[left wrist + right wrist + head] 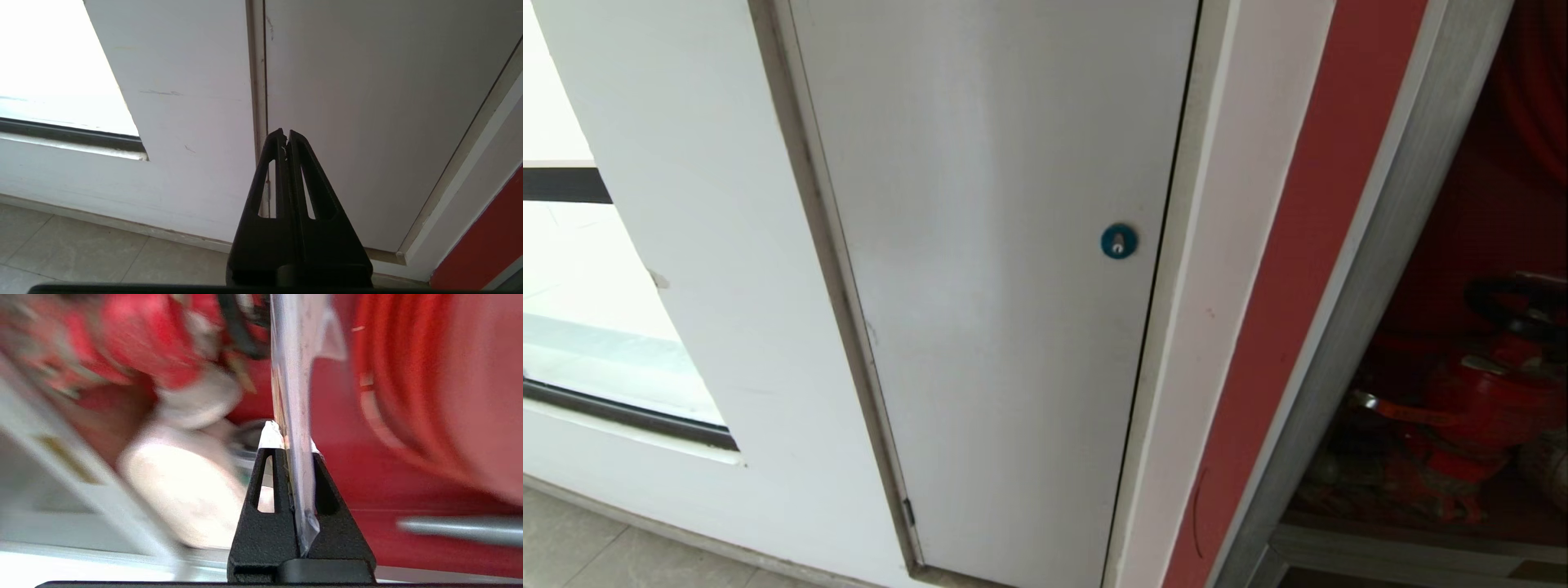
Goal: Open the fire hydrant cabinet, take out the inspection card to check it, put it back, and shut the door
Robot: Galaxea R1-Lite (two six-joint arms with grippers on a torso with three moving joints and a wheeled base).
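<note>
My right gripper (pixel 289 441) reaches into the fire hydrant cabinet (pixel 1445 269), fingers clamped on the inspection card (pixel 295 388), which stands edge-on between them in front of the red hose reel (pixel 412 384) and valve (pixel 135 347). My left gripper (pixel 285 138) points at the plain white door (pixel 367 102) near the floor (pixel 81 249), fingers pressed together and holding nothing.

With the cabinet (pixel 1462 269) open, its red interior is crowded low down by the valve (pixel 1478 400) and white hose (pixel 184 490), while the reel (pixel 412 375) fills one side, leaving the right gripper (pixel 288 437), clamped on the card (pixel 294 375), a gap between them.
</note>
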